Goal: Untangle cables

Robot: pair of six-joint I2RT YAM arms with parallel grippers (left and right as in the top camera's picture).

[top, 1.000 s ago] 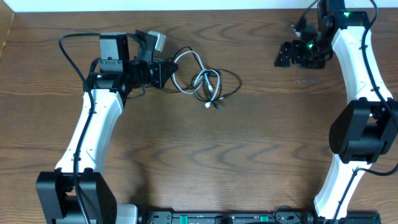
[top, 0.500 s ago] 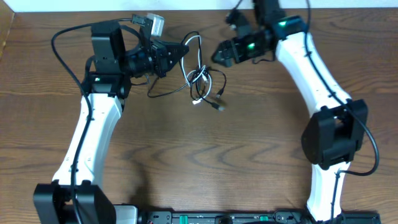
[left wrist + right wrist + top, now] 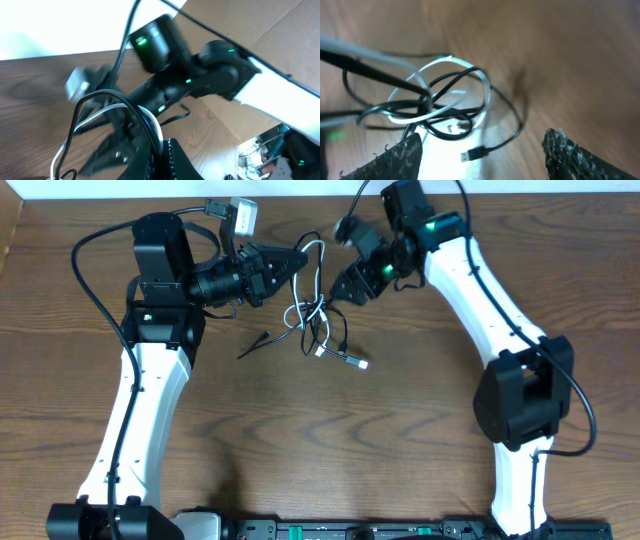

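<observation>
Wood table (image 3: 400,430); cables (image 3: 316,315) near far edge, clamped by left gripper (image 3: 297,260); right gripper (image 3: 343,283) spread, empty.

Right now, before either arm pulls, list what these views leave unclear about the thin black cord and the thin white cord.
1. Left gripper hold: blurred in the left wrist view and cut off by its lower edge; too small overhead.
2. Crossings of thin black cord and thin white cord: knotted or merely overlapping, blurred in the right wrist view.
3. Plug types: too small overhead; the right wrist view shows one black plug, blurred.
</observation>
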